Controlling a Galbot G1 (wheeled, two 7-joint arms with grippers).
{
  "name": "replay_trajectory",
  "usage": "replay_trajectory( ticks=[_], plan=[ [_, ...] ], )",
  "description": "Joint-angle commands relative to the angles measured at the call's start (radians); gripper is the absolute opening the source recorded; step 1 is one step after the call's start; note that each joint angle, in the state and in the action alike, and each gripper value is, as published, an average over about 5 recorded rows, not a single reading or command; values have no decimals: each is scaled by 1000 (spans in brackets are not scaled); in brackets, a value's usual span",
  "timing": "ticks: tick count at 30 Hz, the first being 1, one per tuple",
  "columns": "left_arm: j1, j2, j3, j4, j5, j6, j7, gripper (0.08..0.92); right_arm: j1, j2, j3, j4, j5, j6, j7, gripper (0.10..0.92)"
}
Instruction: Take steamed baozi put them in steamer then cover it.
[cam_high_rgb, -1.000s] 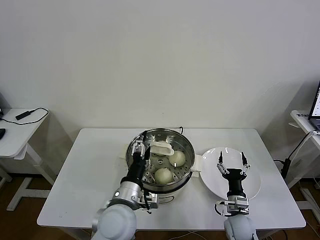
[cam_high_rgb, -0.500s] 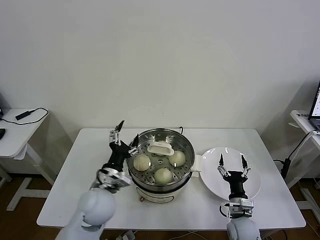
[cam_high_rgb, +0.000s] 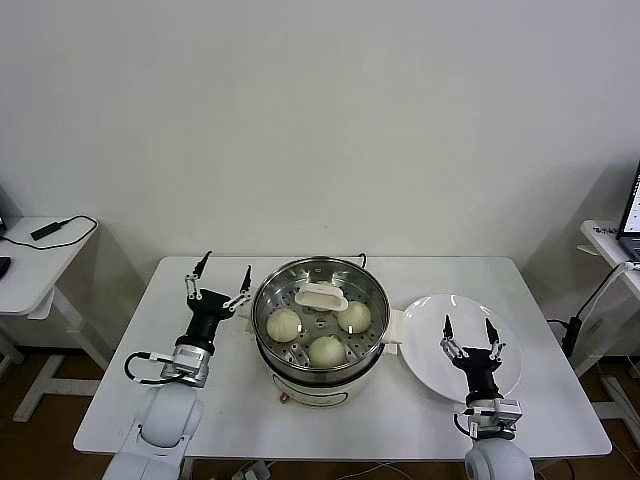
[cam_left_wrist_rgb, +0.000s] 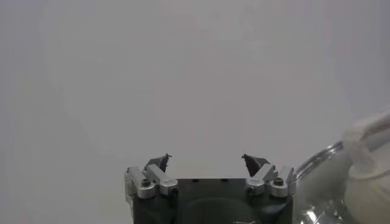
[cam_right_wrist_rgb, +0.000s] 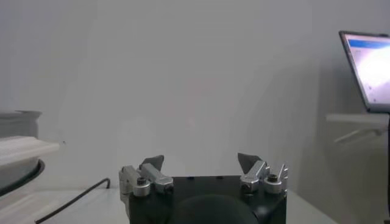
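Head view: the steamer (cam_high_rgb: 320, 325) sits mid-table with its cover (cam_high_rgb: 322, 296) on top, and three steamed baozi (cam_high_rgb: 327, 350) show through the glass. The left gripper (cam_high_rgb: 220, 280) is just beside the pot, jaws spread, holding nothing. The right gripper (cam_high_rgb: 468, 334) is above the white plate (cam_high_rgb: 432, 360), also spread wide and empty

you see a white table (cam_high_rgb: 180, 415) bearing a white plate (cam_high_rgb: 430, 352), side desks either side, and a laptop (cam_right_wrist_rgb: 368, 70) at far right.
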Motion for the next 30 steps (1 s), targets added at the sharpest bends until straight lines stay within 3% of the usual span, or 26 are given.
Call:
replay_trajectory(
  ticks=[1,30],
  plan=[
    [13,-3,-55,86,-156,-148,-28,823,-14,-15,-3,10,55,-6,-36,823],
    [56,0,-72,93,-127,-147,-15,823,-21,-13,4,11,52,-3,-56,823]
  ],
)
